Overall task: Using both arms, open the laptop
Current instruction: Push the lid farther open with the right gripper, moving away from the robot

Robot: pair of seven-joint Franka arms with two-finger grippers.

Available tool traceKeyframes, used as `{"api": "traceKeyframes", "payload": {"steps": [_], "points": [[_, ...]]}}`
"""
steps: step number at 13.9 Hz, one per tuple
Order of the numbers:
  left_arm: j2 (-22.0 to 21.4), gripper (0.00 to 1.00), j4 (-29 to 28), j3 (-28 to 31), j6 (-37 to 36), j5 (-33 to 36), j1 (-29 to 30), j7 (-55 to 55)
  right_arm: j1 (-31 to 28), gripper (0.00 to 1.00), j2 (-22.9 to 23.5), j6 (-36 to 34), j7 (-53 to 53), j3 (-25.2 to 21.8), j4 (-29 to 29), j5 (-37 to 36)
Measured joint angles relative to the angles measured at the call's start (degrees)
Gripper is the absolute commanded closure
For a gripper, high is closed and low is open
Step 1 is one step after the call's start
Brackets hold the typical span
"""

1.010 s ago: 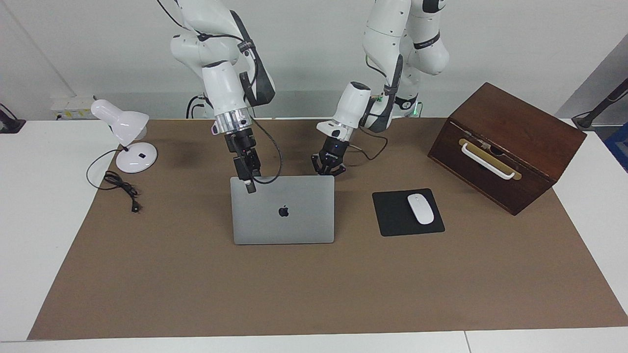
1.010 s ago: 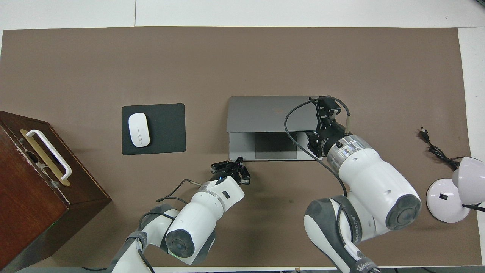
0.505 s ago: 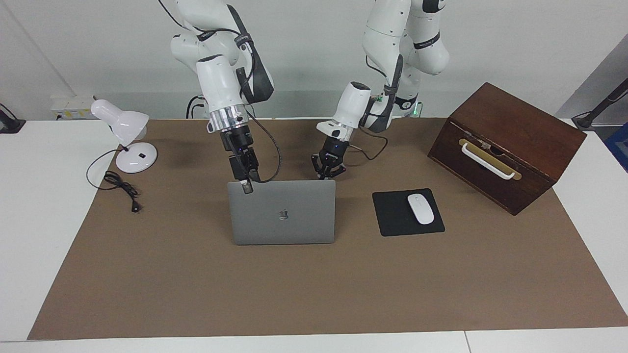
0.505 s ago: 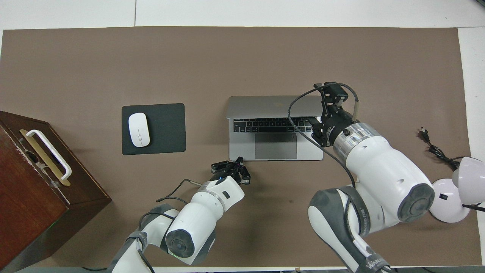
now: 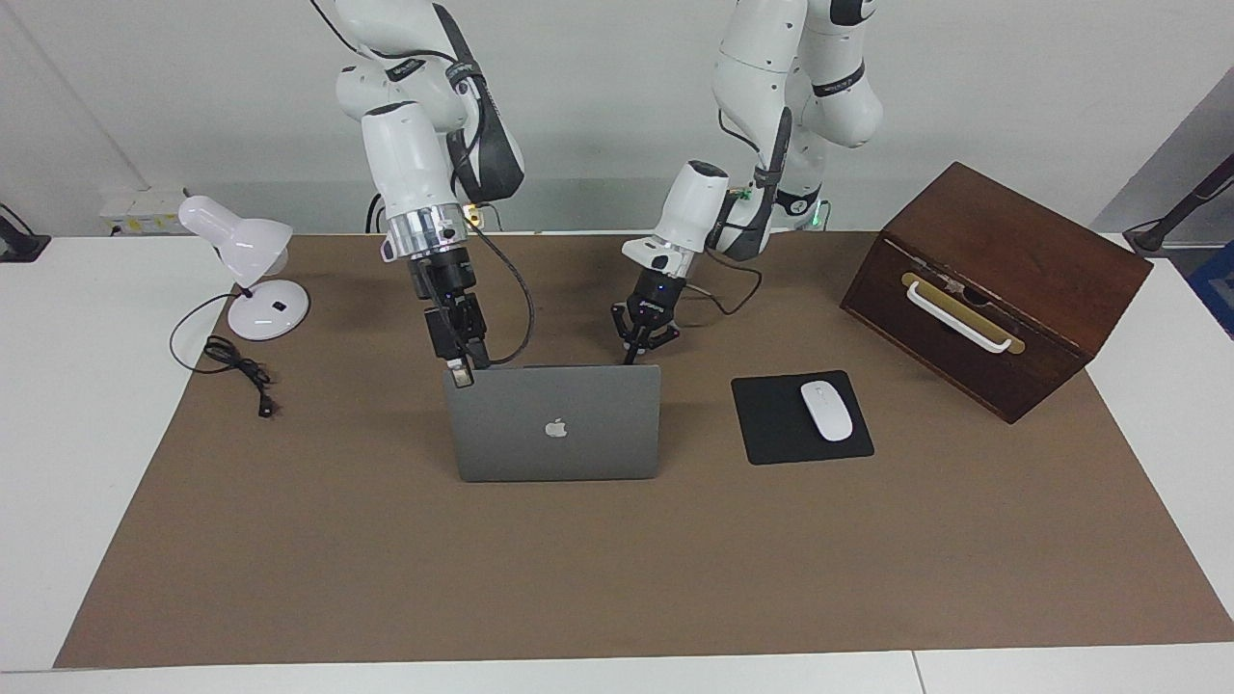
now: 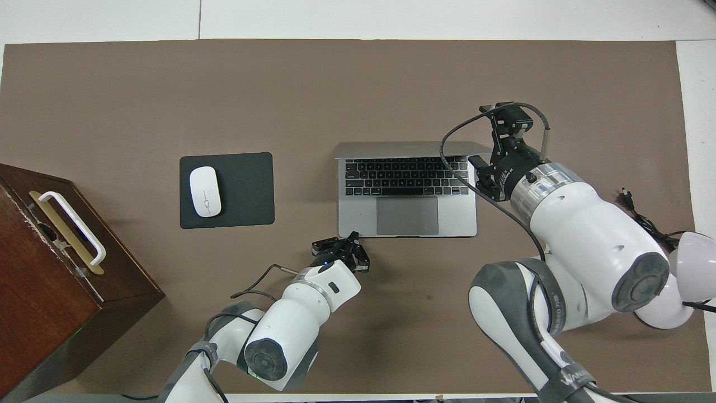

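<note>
The silver-grey laptop (image 5: 554, 429) stands open on the brown mat, its lid nearly upright with the apple logo facing away from the robots. In the overhead view the keyboard and trackpad on its base (image 6: 407, 215) show. My right gripper (image 5: 461, 374) is open at the lid's top corner toward the right arm's end (image 6: 484, 157). My left gripper (image 5: 632, 355) is shut, links splayed, and its tips rest at the base's front corner toward the left arm's end (image 6: 353, 236).
A black mouse pad (image 5: 771, 439) with a white mouse (image 5: 826, 410) lies beside the laptop toward the left arm's end. A dark wooden box (image 5: 993, 289) with a white handle stands past it. A white desk lamp (image 5: 251, 260) and its cord (image 5: 236, 371) sit toward the right arm's end.
My right gripper has swung the lid up from a low angle to nearly upright, uncovering the keyboard. The left gripper has stayed at the base's corner.
</note>
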Motion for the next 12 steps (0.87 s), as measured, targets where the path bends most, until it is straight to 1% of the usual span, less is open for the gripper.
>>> {"api": "traceKeyframes", "payload": {"steps": [3,10,12], "points": [[0.02,1.00,0.00,-0.01,0.04,0.00,0.00,0.00,-1.19,0.03,0.84,-0.62,-1.49,-0.05,0.86,-0.02],[0.08,1.00,0.00,-0.03,0.11,0.00,0.00,0.00,-2.43,0.03,3.25,-2.97,-2.15,-0.12,6.35,-0.06],[0.09,1.00,-0.01,-0.03,0.16,0.00,0.00,0.00,-3.07,0.03,3.92,-3.27,-3.18,-0.15,7.12,-0.06]]}}
